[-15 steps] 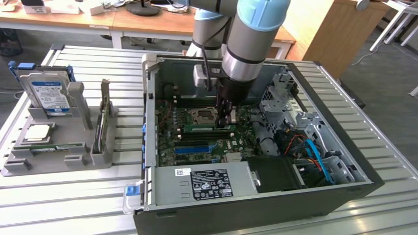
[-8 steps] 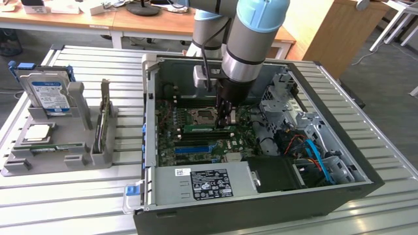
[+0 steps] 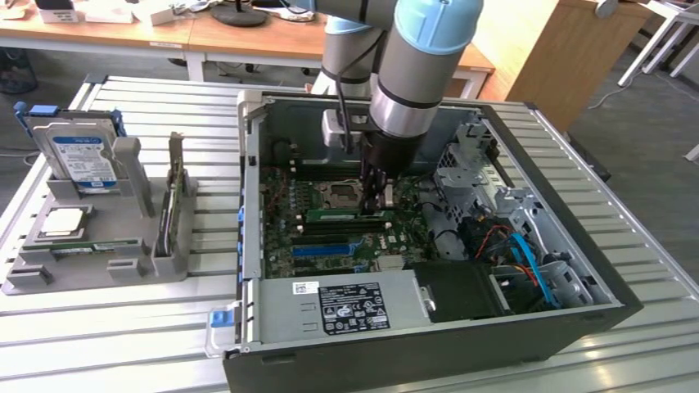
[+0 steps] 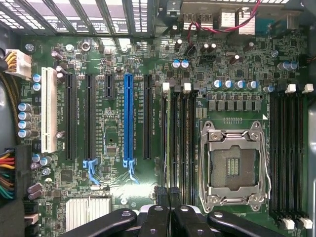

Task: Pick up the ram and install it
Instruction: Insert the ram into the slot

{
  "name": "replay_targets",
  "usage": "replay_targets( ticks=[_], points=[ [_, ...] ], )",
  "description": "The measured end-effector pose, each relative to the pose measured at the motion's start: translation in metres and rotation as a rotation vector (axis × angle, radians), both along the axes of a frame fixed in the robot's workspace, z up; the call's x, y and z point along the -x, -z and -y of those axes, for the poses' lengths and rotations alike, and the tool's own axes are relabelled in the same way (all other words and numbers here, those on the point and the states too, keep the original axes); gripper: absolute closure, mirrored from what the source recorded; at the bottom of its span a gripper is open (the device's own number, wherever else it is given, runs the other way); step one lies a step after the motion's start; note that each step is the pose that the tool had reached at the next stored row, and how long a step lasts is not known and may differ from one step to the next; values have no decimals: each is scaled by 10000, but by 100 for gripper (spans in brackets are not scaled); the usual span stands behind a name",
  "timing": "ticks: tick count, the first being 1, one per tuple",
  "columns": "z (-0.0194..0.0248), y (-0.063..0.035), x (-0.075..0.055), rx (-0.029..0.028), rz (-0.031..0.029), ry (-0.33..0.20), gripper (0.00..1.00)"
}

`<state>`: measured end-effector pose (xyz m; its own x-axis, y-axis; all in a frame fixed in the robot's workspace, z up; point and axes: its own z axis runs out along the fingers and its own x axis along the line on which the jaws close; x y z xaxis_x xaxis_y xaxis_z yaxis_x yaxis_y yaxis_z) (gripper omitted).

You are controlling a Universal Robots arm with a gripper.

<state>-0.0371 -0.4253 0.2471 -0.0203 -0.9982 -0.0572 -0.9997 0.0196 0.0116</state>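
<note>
The ram (image 3: 331, 214) is a thin green stick lying along a memory slot on the motherboard inside the open computer case. In the wrist view, the ram (image 4: 167, 138) shows edge-on in the slot beside the white latches. My gripper (image 3: 377, 201) reaches straight down into the case at the end of the stick nearer the exterior view's right. Its black fingers (image 4: 160, 197) are pressed together, so the gripper (image 4: 168, 193) is shut just over that end. I cannot tell whether the tips touch the ram. Another ram stick (image 3: 98, 246) lies in the grey fixture.
The CPU socket (image 4: 234, 168) lies beside the memory slots, and a blue expansion slot (image 4: 129, 118) sits on their other side. Drive cages and cables (image 3: 513, 246) crowd the case at the exterior view's right. The grey fixture (image 3: 98, 274) holds a hard drive (image 3: 82, 155), a CPU (image 3: 64, 221) and an upright card (image 3: 173, 192).
</note>
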Motion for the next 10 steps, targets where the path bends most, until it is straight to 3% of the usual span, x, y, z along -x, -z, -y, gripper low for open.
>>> replay_targets(
  ticks=[10],
  points=[
    [-8, 1, 14, 0, 0, 1, 88]
  ],
)
